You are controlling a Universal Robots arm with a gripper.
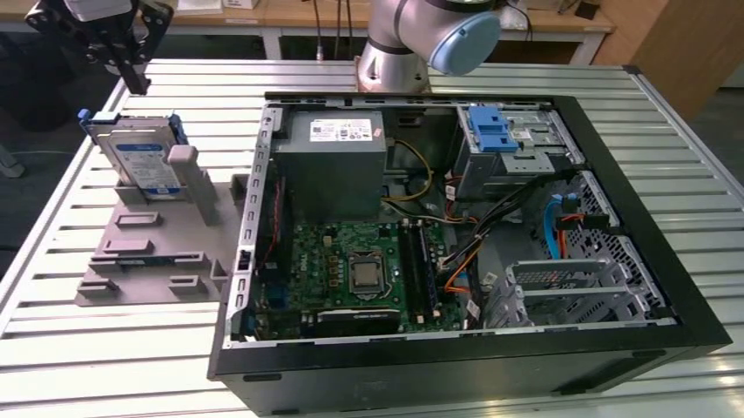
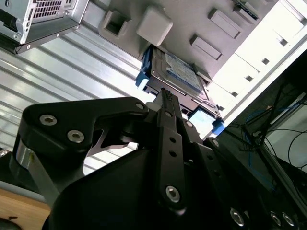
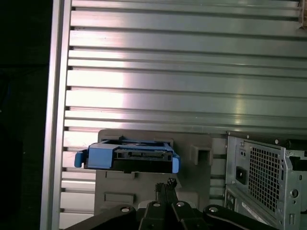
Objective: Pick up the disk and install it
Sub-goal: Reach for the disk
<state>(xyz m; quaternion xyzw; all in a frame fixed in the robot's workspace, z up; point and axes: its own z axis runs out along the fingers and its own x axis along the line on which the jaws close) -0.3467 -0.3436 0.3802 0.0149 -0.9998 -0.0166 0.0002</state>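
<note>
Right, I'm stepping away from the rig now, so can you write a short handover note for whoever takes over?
Pincer: shut and holding nothing. It hovers just above the disk, apart from it.
Disk: stands on edge in the grey holder on the table, at the exterior view's left, beside the open computer case.
Done: nothing yet. The disk is not picked up.
Left: the whole job, picking up the disk and installing it in the case.
</note>
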